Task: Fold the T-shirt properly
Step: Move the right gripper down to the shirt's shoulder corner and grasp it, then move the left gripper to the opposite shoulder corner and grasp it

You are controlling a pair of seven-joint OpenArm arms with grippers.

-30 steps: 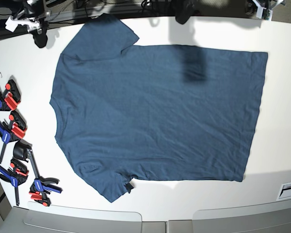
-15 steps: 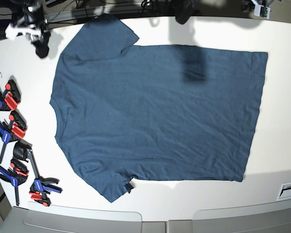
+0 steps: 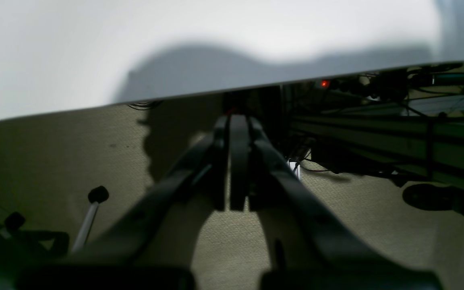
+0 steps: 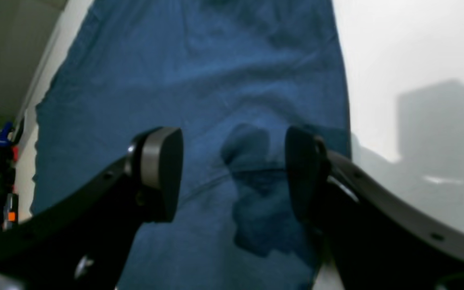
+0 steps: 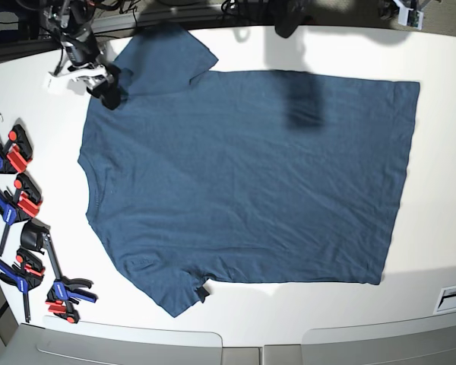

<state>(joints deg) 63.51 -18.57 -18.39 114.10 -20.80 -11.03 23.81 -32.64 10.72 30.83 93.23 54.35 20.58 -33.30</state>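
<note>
The dark teal-blue T-shirt point(image 5: 243, 175) lies spread flat on the white table point(image 5: 441, 190), collar to the left and hem to the right. My right gripper point(image 5: 109, 87) hovers over the far sleeve and shoulder at the shirt's upper left. In the right wrist view this gripper point(image 4: 232, 161) is open and empty, with the T-shirt's fabric point(image 4: 199, 80) below it. My left gripper point(image 3: 232, 125) is shut and empty, out past the table's far edge point(image 3: 216, 93) over the floor. Only a bit of the left arm point(image 5: 404, 11) shows at the top right of the base view.
Several red, blue and black clamps point(image 5: 19, 201) lie along the table's left edge. Grey tray rims point(image 5: 129, 342) run along the front edge. A small white label point(image 5: 452, 296) sits at the front right. Cables and frame rails point(image 3: 397, 133) lie beyond the far edge.
My right gripper has moved from the table's far left corner rightward and forward, onto the shirt's far sleeve and shoulder. The shirt has not moved. The left arm stays at the far right.
</note>
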